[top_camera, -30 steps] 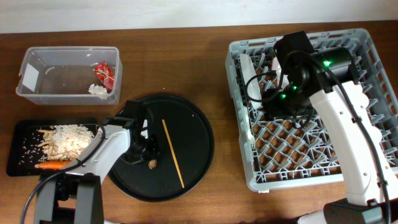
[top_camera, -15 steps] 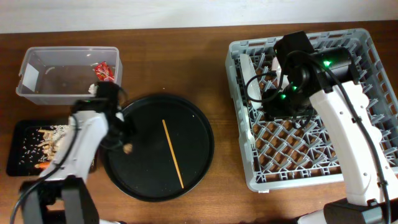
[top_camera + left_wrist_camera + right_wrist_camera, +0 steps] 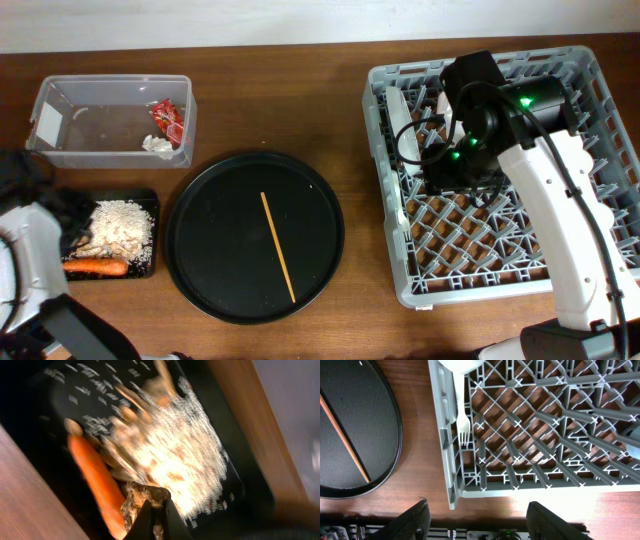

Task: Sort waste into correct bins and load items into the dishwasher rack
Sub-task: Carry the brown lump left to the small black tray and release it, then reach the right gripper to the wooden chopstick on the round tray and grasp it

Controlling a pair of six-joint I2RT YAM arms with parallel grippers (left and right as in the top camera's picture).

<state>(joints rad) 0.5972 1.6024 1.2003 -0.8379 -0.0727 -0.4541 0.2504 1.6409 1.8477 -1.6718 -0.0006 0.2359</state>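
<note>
Left of the large round black tray (image 3: 210,260), pale rice (image 3: 122,222) and an orange carrot (image 3: 96,267) are held in the flat black rectangular tray (image 3: 143,269). Above them, a small brown scrap (image 3: 142,499) is pinched by the closed left gripper (image 3: 154,522). A thin wooden stick (image 3: 278,247) is laid on the round tray. To its right, over the large grey plastic crate (image 3: 500,288), the right gripper (image 3: 480,522) is partly open and empty.

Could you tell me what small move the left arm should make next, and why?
Probably open the left end effector to release the small brown scrap: it is held pinched directly over the flat black tray, beside the carrot and the rice, so it should drop in with the other food waste.
</note>
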